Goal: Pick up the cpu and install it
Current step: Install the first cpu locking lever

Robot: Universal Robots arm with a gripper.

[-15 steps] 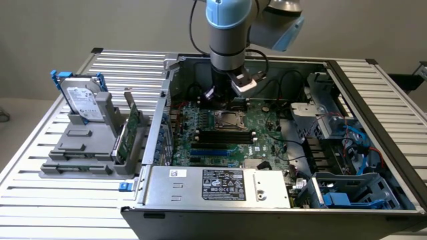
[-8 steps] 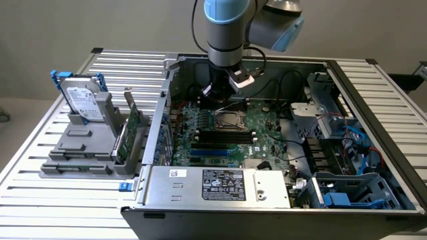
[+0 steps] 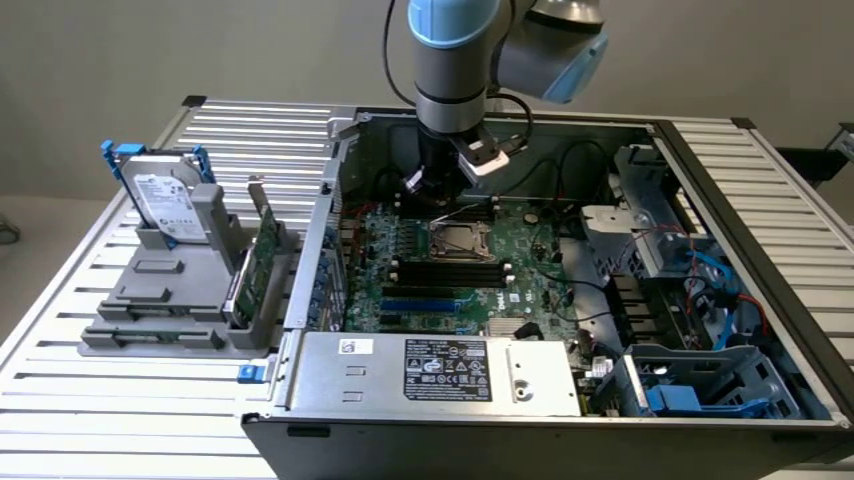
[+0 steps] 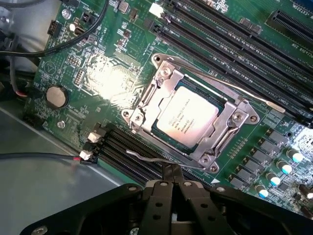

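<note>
The cpu (image 4: 187, 116), a silvery square chip with printed text, lies flat inside the motherboard socket (image 4: 230, 125), framed by the socket's metal bracket. My gripper (image 4: 172, 171) is shut, and nothing shows between its fingers. Its tips hover just beside the socket's edge, close to the thin wire lever (image 4: 146, 156) that lies along the memory slots. In the exterior view the gripper (image 3: 447, 195) hangs inside the open computer case, a little behind the socket (image 3: 458, 240).
A hard drive (image 3: 167, 205) stands in a grey holder on the slatted table at the exterior view's left. The power supply (image 3: 447, 370) sits at the case's front. Drive cages (image 3: 694, 390) and cables (image 3: 707, 290) crowd the exterior view's right. A coin battery (image 4: 55, 96) lies on the board.
</note>
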